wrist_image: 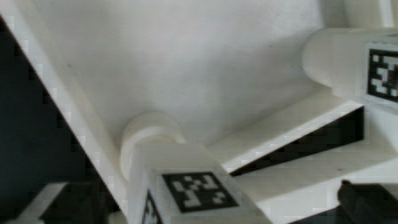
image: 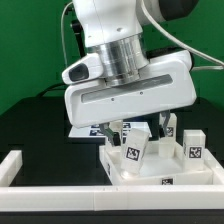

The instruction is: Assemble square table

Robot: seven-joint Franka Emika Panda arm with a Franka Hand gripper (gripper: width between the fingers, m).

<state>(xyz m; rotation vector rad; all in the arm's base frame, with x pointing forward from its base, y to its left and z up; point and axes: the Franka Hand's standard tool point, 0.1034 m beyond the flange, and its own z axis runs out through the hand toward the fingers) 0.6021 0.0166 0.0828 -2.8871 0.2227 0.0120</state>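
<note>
The square table's white slab lies with its hollow underside up at the front of the black table. Three tagged white legs stand in it: one leaning at the near corner, one on the exterior view's right, and one behind. My gripper hangs just above the near leg, open, with a dark finger on each side of it. In the wrist view the slab fills the frame. The near leg rises between my fingertips, apart from both. Another leg stands further off.
A long low white rail runs along the front and turns up the exterior view's left. The marker board lies flat behind the slab. A green backdrop closes the back.
</note>
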